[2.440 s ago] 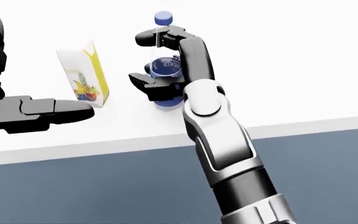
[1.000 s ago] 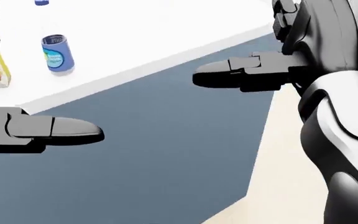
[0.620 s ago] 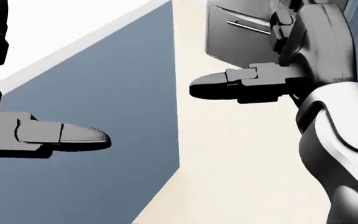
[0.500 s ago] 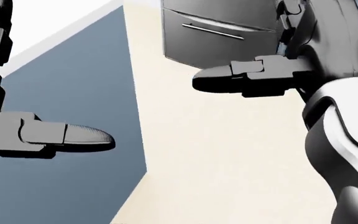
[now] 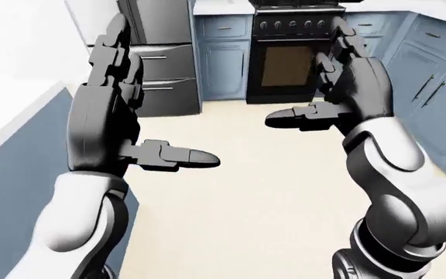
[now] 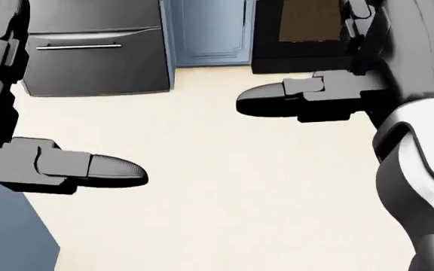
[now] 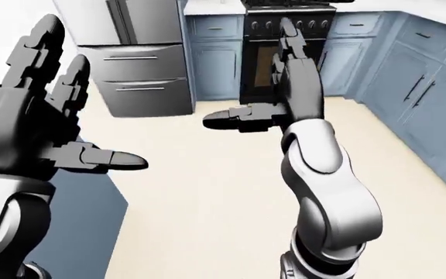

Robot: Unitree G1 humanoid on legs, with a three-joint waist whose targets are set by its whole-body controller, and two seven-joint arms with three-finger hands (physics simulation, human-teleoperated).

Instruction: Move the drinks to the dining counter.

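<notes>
No drinks are seen; the left hand point(image 5: 122, 116) and right hand point(image 5: 347, 87) are held spread and empty, as in transit.

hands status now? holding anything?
Left hand: open, fingers spread upward, holding nothing.
Right hand: open, thumb out sideways, holding nothing.

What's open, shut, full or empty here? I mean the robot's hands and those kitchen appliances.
Left hand: open, fingers spread upward, holding nothing.
Right hand: open, thumb pointing to the view's left, holding nothing.
Stainless-steel fridge: upper doors and both lower drawers shut.
Black oven with brown glass door: door shut.
Blue-grey kitchen cabinets: all doors and drawers shut.
Drinks: none in view.
</notes>
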